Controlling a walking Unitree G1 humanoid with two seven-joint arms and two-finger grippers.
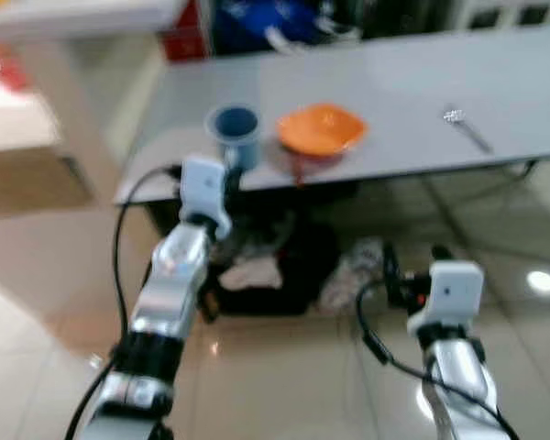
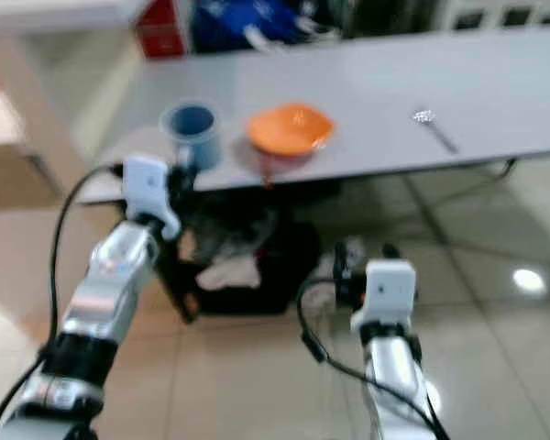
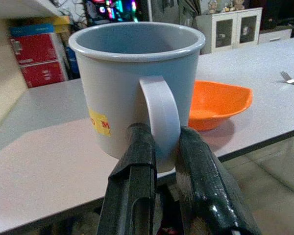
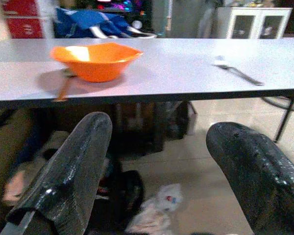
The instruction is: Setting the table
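Observation:
A blue-grey mug (image 1: pixel 236 131) is held in the air near the front edge of the grey table (image 1: pixel 412 87). My left gripper (image 3: pixel 161 152) is shut on the mug's handle (image 3: pixel 160 117), with one black finger on each side of it. An orange bowl (image 1: pixel 320 129) sits just right of the mug, and the same bowl (image 4: pixel 95 59) appears in the right wrist view. A fork (image 1: pixel 465 126) lies further right on the table. My right gripper (image 4: pixel 157 161) is open and empty, held in front of the table, about level with its top.
Under the table lie a dark bag and crumpled cloth (image 1: pixel 257 270) on the tiled floor. A blue bag (image 1: pixel 257 23) and a red box (image 1: pixel 185 37) stand behind the table. A pale wooden counter (image 1: pixel 37 82) is at the left.

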